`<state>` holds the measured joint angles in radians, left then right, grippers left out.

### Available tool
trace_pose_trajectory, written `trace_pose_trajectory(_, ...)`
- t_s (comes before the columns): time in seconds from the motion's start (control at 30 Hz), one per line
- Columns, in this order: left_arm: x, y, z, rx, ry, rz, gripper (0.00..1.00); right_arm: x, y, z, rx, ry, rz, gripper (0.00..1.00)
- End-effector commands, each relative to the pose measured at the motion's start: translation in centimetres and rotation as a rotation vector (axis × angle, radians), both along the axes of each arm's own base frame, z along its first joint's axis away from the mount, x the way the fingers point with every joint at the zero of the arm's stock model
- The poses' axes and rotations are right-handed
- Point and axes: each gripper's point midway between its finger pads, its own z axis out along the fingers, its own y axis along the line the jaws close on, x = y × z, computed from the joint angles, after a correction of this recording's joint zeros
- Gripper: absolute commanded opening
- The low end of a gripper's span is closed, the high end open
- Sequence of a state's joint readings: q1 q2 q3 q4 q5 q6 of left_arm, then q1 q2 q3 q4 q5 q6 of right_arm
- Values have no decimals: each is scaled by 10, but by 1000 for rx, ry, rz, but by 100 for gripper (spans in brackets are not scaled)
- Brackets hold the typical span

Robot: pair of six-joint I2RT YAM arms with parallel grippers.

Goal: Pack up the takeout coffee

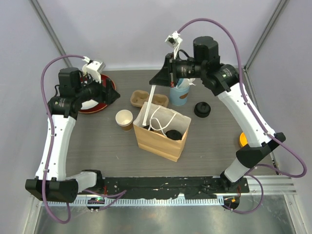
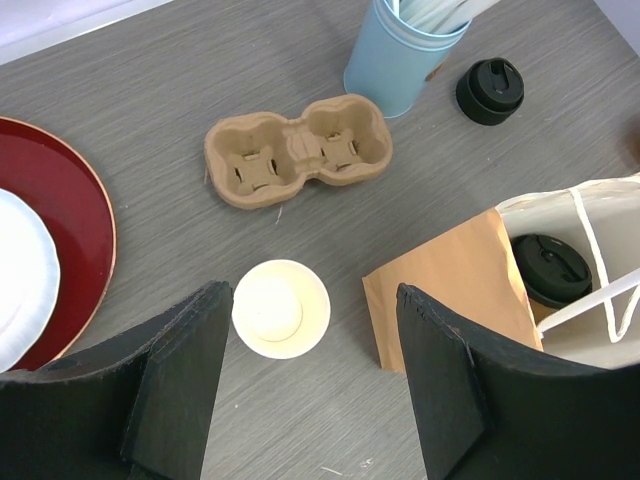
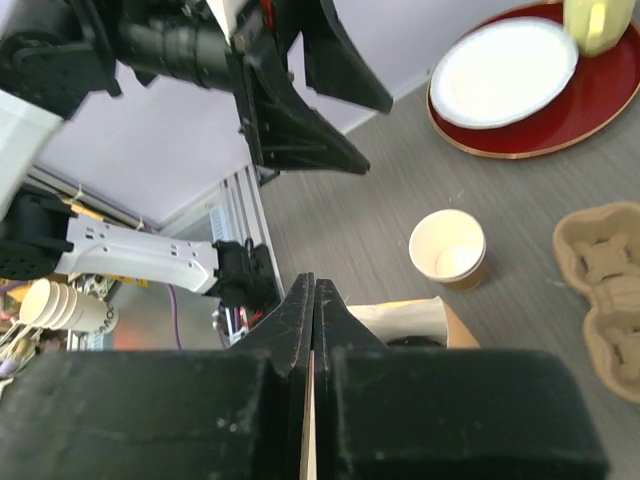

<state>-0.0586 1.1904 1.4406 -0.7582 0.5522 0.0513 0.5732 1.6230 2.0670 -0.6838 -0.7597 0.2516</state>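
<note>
The bag [image 1: 155,142] stands upright on the worktop [image 1: 214,146], mouth open. The right claw [image 3: 313,300] is pressed together on a white paper-wrapped straw, reaching down into the left part of the bag. The left claw [image 2: 312,320] hangs spread wide, holding nothing, over a lidless cup [image 2: 280,310]. One lidded coffee [image 2: 550,268] sits upright inside the bag, to the left claw's right and below the right claw, the nearer one. A second dark shape beside it is unclear.
</note>
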Motion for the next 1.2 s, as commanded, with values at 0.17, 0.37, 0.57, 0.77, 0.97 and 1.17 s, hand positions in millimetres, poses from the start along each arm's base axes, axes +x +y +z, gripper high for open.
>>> trace_pose_trajectory(0.17,-1,-1,10,-14,-40,-8,71,15,31,-38,-78,-12,5,14)
trace_pose_trajectory(0.37,-1,-1,8,-15,-35,-9,71,43,26,-25,-118,-52,-99,63)
trace_pose_trajectory(0.57,-2,-2,7,-14,-31,-11,71,116,-21,8,-32,-35,-440,68)
trace_pose_trajectory(0.77,-2,-2,7,-15,-30,-13,71,203,-113,-35,-160,-1,-914,58)
trace_pose_trajectory(0.97,-6,-1,8,-10,-27,-15,71,257,-133,-96,-300,21,-975,61)
trace_pose_trajectory(1.17,-13,0,5,3,-11,-20,71,284,-115,-134,-302,61,-913,63)
